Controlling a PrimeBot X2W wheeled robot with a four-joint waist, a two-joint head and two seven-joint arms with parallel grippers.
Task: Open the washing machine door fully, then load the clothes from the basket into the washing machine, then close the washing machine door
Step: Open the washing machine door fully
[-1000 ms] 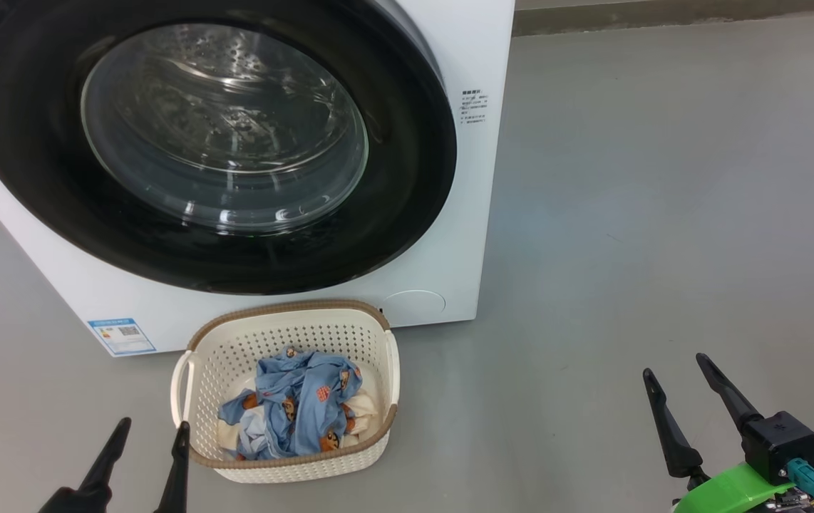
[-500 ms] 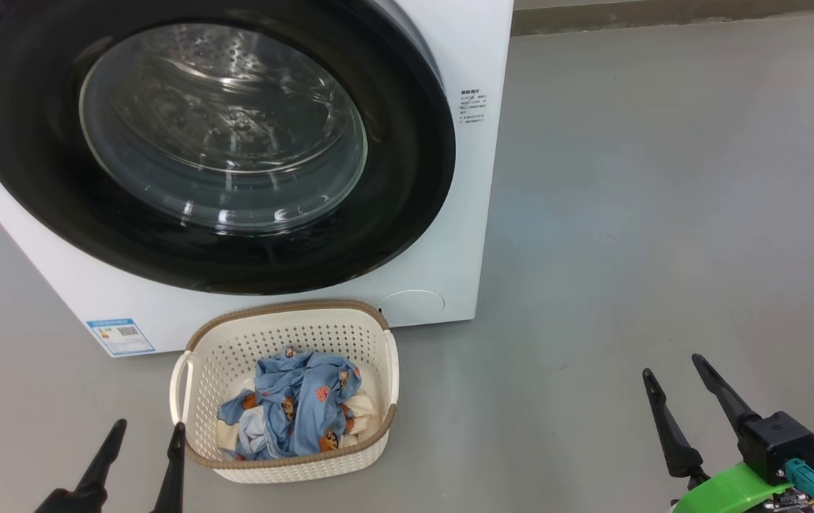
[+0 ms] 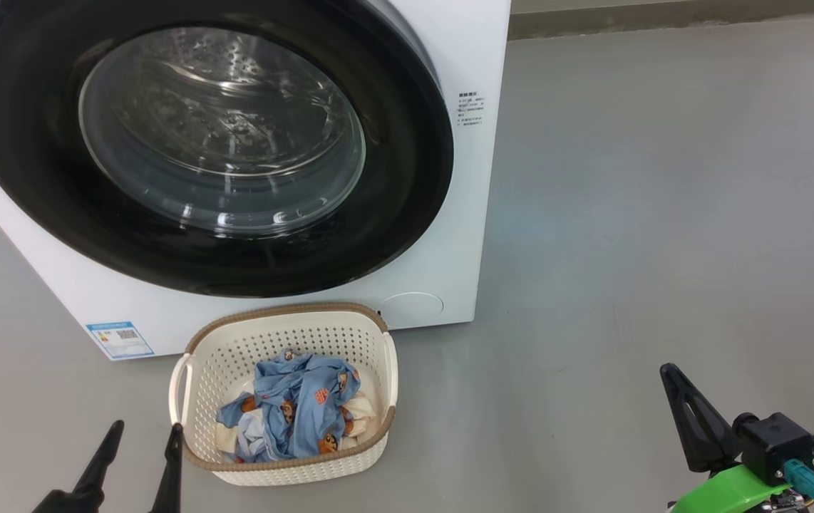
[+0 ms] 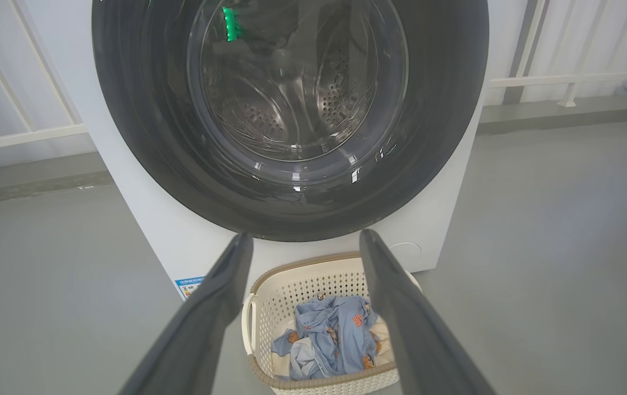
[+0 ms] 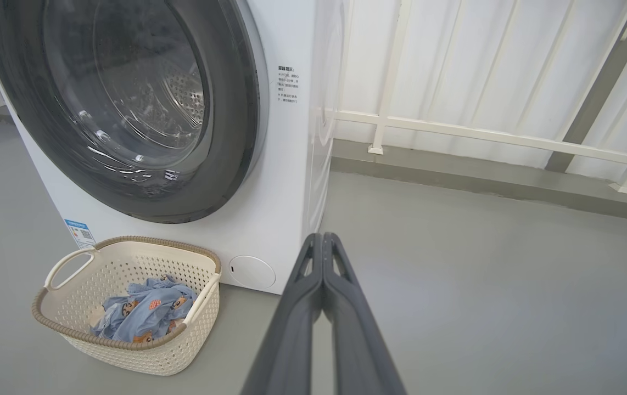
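Opening step, not yet begun: large round glossy black door [image 3: 200,149] with its bulging glass window shut against the big white boxy front-loading washing machine [image 3: 478,214]. Small cream perforated plastic basket [image 3: 286,313] on the grey floor [image 3: 628,214] just before the machine, light blue printed clothes [image 3: 300,402] heaped inside. Next, probably: hook the door's edge and swing it outward. Spread wide and empty at the left end effector [image 3: 145,425], just beside the basket; pressed together on nothing at the right end effector [image 3: 667,370], well apart.
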